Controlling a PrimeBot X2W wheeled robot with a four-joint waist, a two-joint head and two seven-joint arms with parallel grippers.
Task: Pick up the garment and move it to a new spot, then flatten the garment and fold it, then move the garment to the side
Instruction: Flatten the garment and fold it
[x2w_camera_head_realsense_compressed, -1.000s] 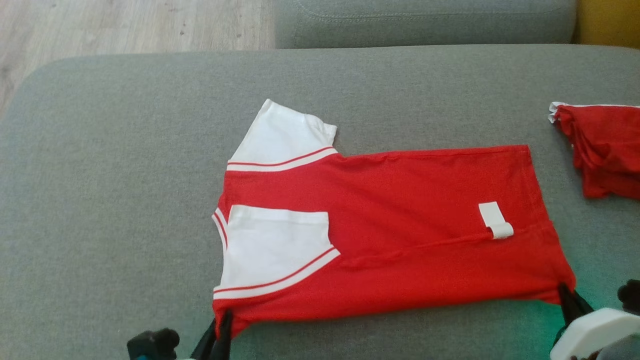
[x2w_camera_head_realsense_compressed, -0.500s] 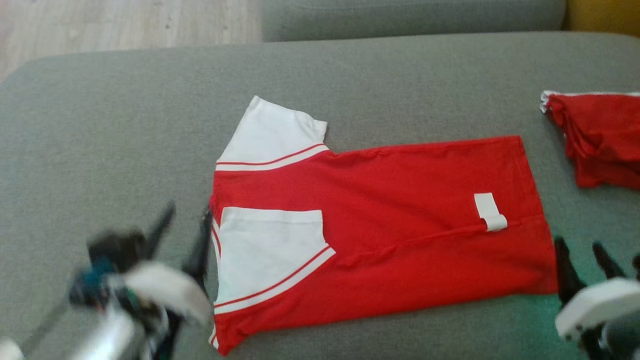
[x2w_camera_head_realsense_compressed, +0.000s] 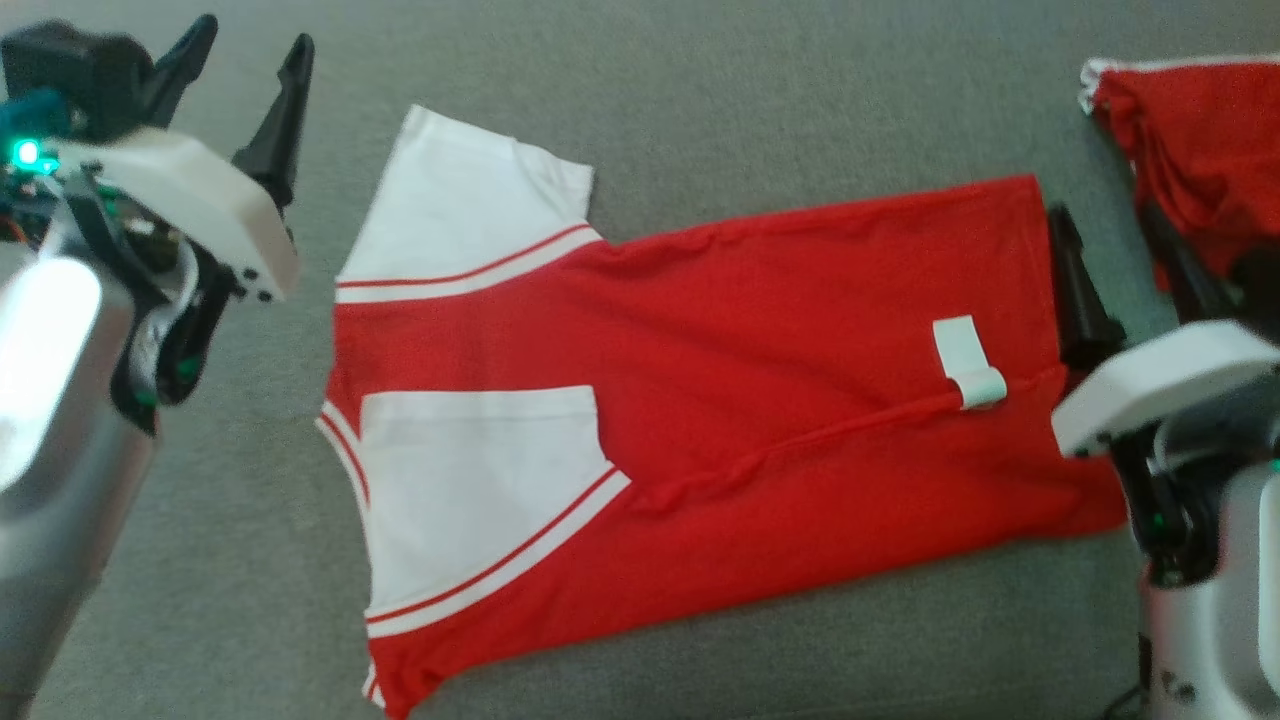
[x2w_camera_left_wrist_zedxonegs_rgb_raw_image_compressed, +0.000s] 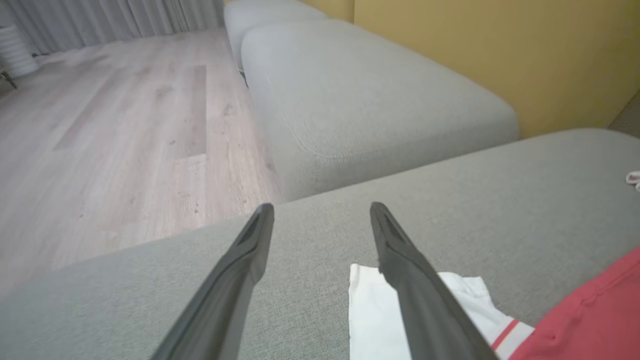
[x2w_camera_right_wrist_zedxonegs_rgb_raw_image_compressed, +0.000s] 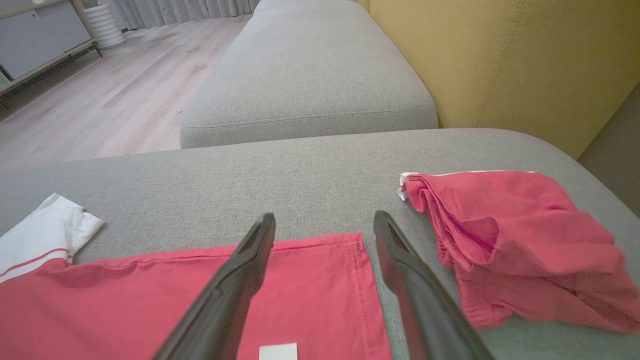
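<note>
The garment (x2w_camera_head_realsense_compressed: 760, 400), a red shirt with white sleeves, lies flat on the grey sofa cushion (x2w_camera_head_realsense_compressed: 750, 90), its near part folded over so one white sleeve (x2w_camera_head_realsense_compressed: 470, 480) rests on top. A white label (x2w_camera_head_realsense_compressed: 965, 360) shows near its right hem. My left gripper (x2w_camera_head_realsense_compressed: 250, 40) hovers open, left of the far white sleeve (x2w_camera_head_realsense_compressed: 460, 210), holding nothing. In the left wrist view that sleeve (x2w_camera_left_wrist_zedxonegs_rgb_raw_image_compressed: 370, 310) lies under the left gripper (x2w_camera_left_wrist_zedxonegs_rgb_raw_image_compressed: 321, 207). My right gripper (x2w_camera_head_realsense_compressed: 1105, 215) stands open at the shirt's right hem; in the right wrist view the right gripper (x2w_camera_right_wrist_zedxonegs_rgb_raw_image_compressed: 325, 217) is above the garment's (x2w_camera_right_wrist_zedxonegs_rgb_raw_image_compressed: 310, 280) far right corner.
A second red garment (x2w_camera_head_realsense_compressed: 1190, 140) lies bunched at the cushion's right, close to my right gripper, also as a red heap (x2w_camera_right_wrist_zedxonegs_rgb_raw_image_compressed: 515, 250). Beyond the cushion are another grey seat (x2w_camera_right_wrist_zedxonegs_rgb_raw_image_compressed: 305, 75), a yellow backrest (x2w_camera_right_wrist_zedxonegs_rgb_raw_image_compressed: 500, 60) and wooden floor (x2w_camera_left_wrist_zedxonegs_rgb_raw_image_compressed: 125, 125).
Both grippers were shut on the shirt's near edge, then let go, opened and moved away from it toward the far side. The camera has tilted down and closer.
</note>
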